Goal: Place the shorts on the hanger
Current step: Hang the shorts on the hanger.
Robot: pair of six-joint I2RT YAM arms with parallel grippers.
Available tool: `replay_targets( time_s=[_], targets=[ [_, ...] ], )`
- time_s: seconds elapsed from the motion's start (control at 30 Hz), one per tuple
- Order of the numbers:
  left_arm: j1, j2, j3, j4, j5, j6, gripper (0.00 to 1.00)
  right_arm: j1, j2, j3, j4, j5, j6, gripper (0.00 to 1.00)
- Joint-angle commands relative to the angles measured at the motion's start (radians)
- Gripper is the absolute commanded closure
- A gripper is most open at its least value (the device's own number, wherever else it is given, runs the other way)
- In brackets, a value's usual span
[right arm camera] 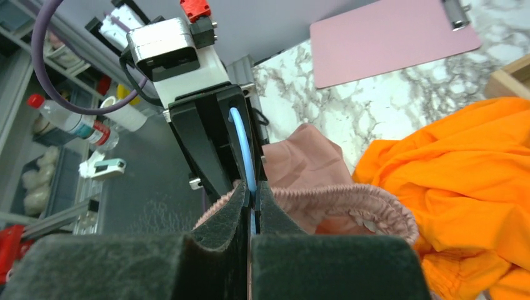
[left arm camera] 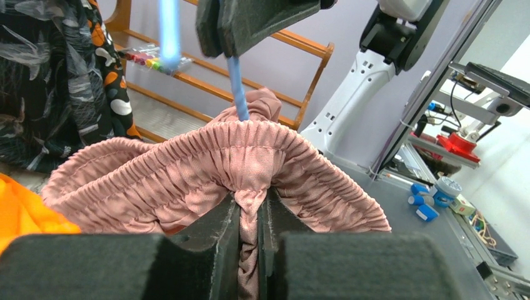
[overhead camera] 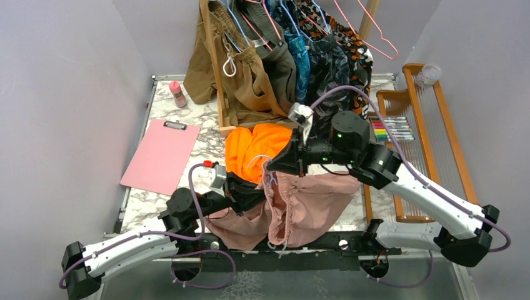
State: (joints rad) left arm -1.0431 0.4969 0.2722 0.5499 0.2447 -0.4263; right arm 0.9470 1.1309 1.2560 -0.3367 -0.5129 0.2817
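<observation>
place: robotics lab | cues: grey booth walls [overhead camera: 62,94], metal framing [left arm camera: 437,81], cluttered equipment shelves [right arm camera: 37,125]

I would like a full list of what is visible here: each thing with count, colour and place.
shorts: one, dusty pink, bunched at the near table edge
hanger: one, light blue wire, just above the shorts' waistband
orange shorts: one, bright orange, behind the pink pair
clipboard: one, pink, left on the table
bottle: one, pink, far left corner
clothes rack: one, wooden, far side, holding brown and dark garments
markers: one row, mixed colours, right side
wooden frame: one, brown, far right
table: one, white marble
left gripper: one, black, shut on the shorts' waistband
right gripper: one, black, shut on the hanger
</observation>
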Motion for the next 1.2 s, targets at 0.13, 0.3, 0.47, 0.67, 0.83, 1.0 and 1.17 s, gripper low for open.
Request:
replay_targets(
  time_s=[0.13,0.3,0.47,0.67,0.83,1.0,1.17],
  targets=[
    [0.000,-0.130,0.000,-0.129,-0.096,0.008,0.69,-0.004,-0.134,-0.074,0.125,0.116,0.047,0.99],
    [0.001,-0.148,0.026,-0.192,-0.120,0.026,0.55,-0.004,-0.148,-0.089,0.121,0.124,0.047,0.99],
    [0.000,-0.155,0.078,-0.272,-0.156,0.062,0.45,-0.004,-0.162,-0.106,0.125,0.130,0.052,0.99],
    [0.000,-0.178,0.123,-0.345,-0.192,0.105,0.43,-0.004,-0.190,-0.131,0.144,0.131,0.064,0.99],
    [0.000,-0.188,0.160,-0.390,-0.235,0.150,0.44,-0.004,-0.208,-0.146,0.155,0.125,0.074,0.99],
    [0.000,-0.177,0.199,-0.468,-0.263,0.183,0.52,-0.004,-0.235,-0.158,0.178,0.128,0.087,0.99],
    [0.000,-0.191,0.209,-0.498,-0.264,0.181,0.68,-0.004,-0.250,-0.164,0.197,0.130,0.094,0.99]
  ],
)
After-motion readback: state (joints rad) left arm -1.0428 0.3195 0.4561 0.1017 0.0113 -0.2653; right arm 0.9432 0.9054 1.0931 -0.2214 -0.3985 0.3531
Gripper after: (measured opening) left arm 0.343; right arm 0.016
